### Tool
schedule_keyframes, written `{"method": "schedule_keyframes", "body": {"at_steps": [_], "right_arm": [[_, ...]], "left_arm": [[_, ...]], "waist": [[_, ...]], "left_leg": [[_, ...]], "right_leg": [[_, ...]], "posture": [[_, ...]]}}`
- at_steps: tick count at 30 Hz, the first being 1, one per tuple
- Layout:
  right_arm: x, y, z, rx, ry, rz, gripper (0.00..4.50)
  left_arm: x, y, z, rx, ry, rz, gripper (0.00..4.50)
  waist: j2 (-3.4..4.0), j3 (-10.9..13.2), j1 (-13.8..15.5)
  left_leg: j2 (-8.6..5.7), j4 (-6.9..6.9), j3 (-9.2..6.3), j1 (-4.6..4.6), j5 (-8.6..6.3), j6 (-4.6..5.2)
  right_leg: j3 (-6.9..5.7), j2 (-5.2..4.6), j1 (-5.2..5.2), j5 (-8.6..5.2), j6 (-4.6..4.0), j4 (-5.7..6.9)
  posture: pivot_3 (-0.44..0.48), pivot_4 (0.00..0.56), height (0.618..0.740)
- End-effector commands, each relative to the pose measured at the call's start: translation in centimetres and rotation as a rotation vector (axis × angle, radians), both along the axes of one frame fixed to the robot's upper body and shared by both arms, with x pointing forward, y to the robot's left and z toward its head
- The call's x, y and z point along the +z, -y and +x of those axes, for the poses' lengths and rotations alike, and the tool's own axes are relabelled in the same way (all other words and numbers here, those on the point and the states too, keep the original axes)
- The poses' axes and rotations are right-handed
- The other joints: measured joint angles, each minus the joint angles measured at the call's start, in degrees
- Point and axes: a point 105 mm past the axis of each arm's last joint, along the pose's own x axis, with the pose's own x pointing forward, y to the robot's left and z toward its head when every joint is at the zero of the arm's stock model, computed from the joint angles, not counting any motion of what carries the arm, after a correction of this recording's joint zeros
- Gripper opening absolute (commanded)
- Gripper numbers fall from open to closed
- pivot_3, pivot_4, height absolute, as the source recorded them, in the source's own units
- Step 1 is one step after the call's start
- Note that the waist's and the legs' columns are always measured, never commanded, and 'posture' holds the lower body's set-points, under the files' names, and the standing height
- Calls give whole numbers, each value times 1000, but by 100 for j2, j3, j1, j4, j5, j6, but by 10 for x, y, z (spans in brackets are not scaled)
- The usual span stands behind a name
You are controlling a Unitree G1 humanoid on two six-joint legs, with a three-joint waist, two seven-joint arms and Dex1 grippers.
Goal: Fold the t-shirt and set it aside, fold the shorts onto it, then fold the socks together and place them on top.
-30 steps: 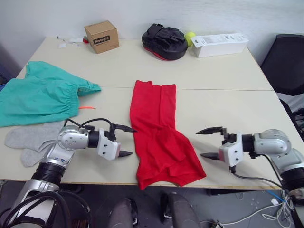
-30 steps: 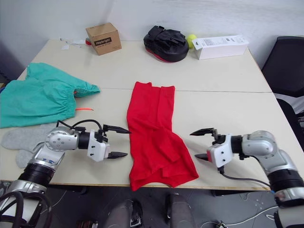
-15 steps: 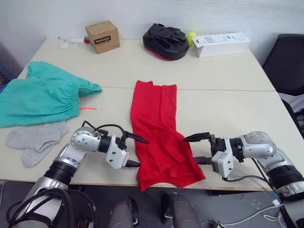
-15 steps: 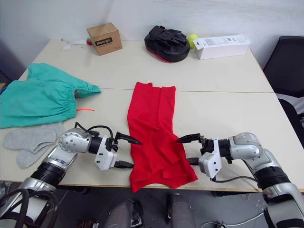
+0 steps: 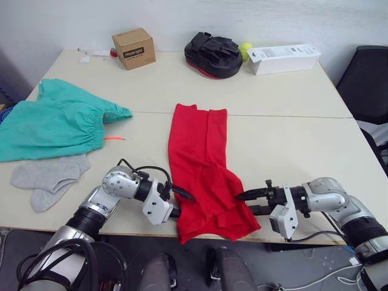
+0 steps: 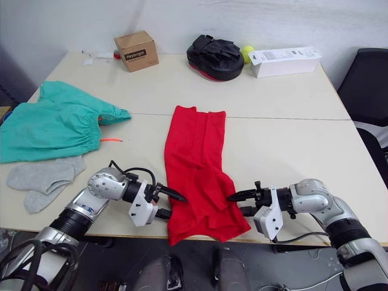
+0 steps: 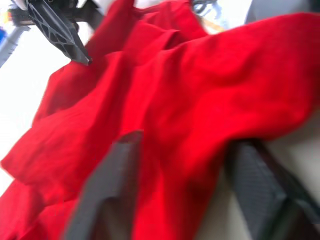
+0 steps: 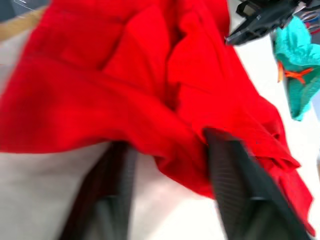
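Brown cardboard box (image 5: 133, 48), "Haybright" label

Even, soft light falls from above; the pale surface (image 5: 285, 139) shows faint shadows and no glare. Both wrist views are blurred, the near black fingers (image 7: 107, 190) most.

Both hands (image 5: 180, 203) (image 5: 244, 203) now at t-shirt (image 5: 203, 170)

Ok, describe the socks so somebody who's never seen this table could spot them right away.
Start at the table's left side, where the teal shorts lie spread out. Just nearer the front edge than the shorts, left of the left gripper, lie the socks, flat and overlapping. They are the only light grey items, far smaller than the shorts or the red t-shirt.
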Motion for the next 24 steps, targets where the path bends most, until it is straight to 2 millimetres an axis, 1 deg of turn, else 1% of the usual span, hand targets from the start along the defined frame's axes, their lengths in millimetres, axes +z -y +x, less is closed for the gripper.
{"method": "schedule_keyframes", "body": {"at_steps": [1, 3, 4, 5, 9, 12, 14, 16, 17, 20, 21, 22, 24], "right_arm": [[4, -1, -8, 1, -29, 7, 692], [3, -1, -13, -15, -81, 10, 25], [6, -2, -15, -25, -101, 19, 0], [9, -4, -18, -30, -119, 25, 0], [16, -7, -35, -31, -204, 37, 0], [18, -5, -54, -59, -348, 45, 0], [20, -3, -59, -100, -428, 52, 0], [22, -1, -64, -119, -492, 39, 0], [24, -1, -66, -141, -539, 44, 0], [35, -3, -68, -193, -657, 78, 0], [41, -6, -65, -213, -683, 105, 0], [48, -9, -61, -234, -707, 135, 0], [63, -15, -44, -291, -760, 229, 0]], "left_arm": [[-27, -12, -20, -30, -123, 141, 1144], [-25, -13, -24, -34, -141, 138, 483], [-24, -15, -28, -52, -146, 149, 163], [-24, -17, -32, -68, -152, 158, 39], [-13, -20, -46, -76, -197, 130, 39], [0, -25, -60, -35, -298, 95, 39], [4, -29, -69, 0, -395, 106, 39], [11, -30, -73, 33, -450, 89, 39], [16, -30, -72, 59, -476, 72, 39], [26, -31, -69, 121, -534, 51, 39], [29, -33, -66, 145, -545, 44, 39], [33, -35, -62, 173, -564, 32, 39], [44, -39, -51, 247, -613, -27, 39]], "waist": [[2, 0, -1], [3, 0, -5], [6, 2, -11], [7, 3, -24], [14, 7, -37], [23, 13, -18], [23, 14, 1], [23, 15, 16], [24, 17, 18], [25, 18, 23], [25, 18, 23], [24, 18, 24], [18, 22, -8]], "left_leg": [[0, 0, -1, 0, 0, 0], [3, -2, -6, -1, -1, -1], [4, -3, -8, -2, -3, -3], [5, -4, -8, -2, -4, -4], [13, -7, -11, 0, -8, -11], [15, -7, -19, -6, -11, -17], [15, -9, -22, -7, -18, -16], [14, -6, -24, -9, -22, -11], [13, -6, -24, -8, -31, 7], [12, -5, -28, -10, -33, 13], [13, -6, -28, -11, -33, 13], [13, -6, -28, -11, -33, 12], [13, -8, -29, -13, -34, 9]], "right_leg": [[0, 0, 0, 0, 0, 0], [-3, 0, -1, -3, -6, 0], [-4, 1, -1, -5, -8, 0], [-4, 1, -2, -7, -10, 1], [-7, 7, -4, -18, -20, 7], [-16, 8, -7, -26, -22, 9], [-16, 8, -7, -33, -20, 10], [-17, 8, -7, -33, -19, 8], [-17, 6, -5, -32, -17, 8], [-18, 6, -3, -32, -17, 0], [-18, 7, -4, -33, -19, -1], [-18, 7, -5, -35, -22, -1], [-19, 8, -7, -36, -23, -1]], "posture": [[0, 150, 740], [0, 150, 740], [0, 150, 740], [0, 150, 740], [0, 150, 740], [0, 150, 740], [0, 150, 740], [0, 150, 740], [0, 150, 740], [0, 150, 740], [0, 150, 740], [0, 150, 740], [0, 150, 740]]}}
